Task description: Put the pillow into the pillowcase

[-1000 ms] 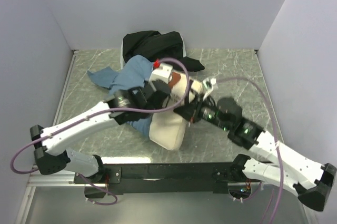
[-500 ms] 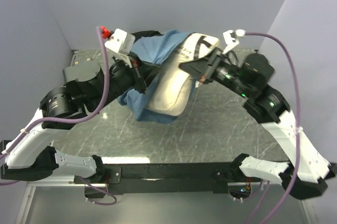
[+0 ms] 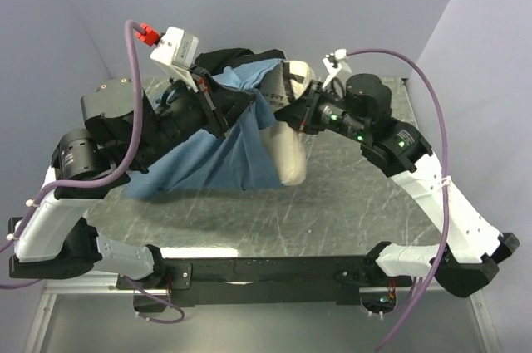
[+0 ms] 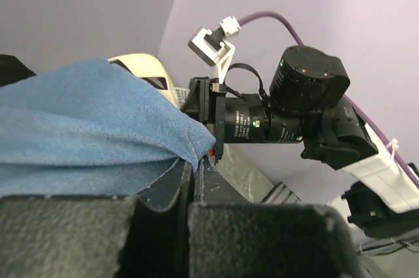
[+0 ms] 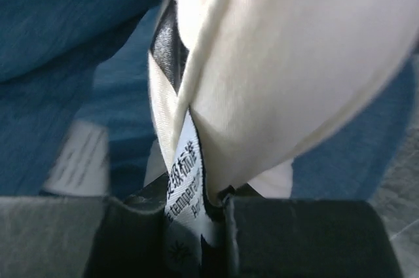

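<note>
Both arms raised, pillow (image 3: 288,158) and pillowcase (image 3: 212,162) hanging between them
The left tool (image 4: 194,172) is clamped tight on the pillowcase's blue edge, the cloth draping below it across the pillow's left side; the right tool (image 5: 198,207) pinches the pillow's seam and white tag (image 5: 182,167), the pillow hanging beneath toward the tabletop (image 3: 357,195)

The pillow (image 3: 288,158) is soft, cream-white and plump. It hangs upright in the middle of the scene, held up by its top edge, with its lower end rounded and bare. The slate-blue pillowcase (image 3: 218,160) is up in the air too — draped over the pillow's upper part and left side, falling in a wide, slack sheet to the left. The right wrist view shows a white printed tag (image 5: 185,172) at the pillow's pinched seam, with blue fabric behind on both sides.
</note>
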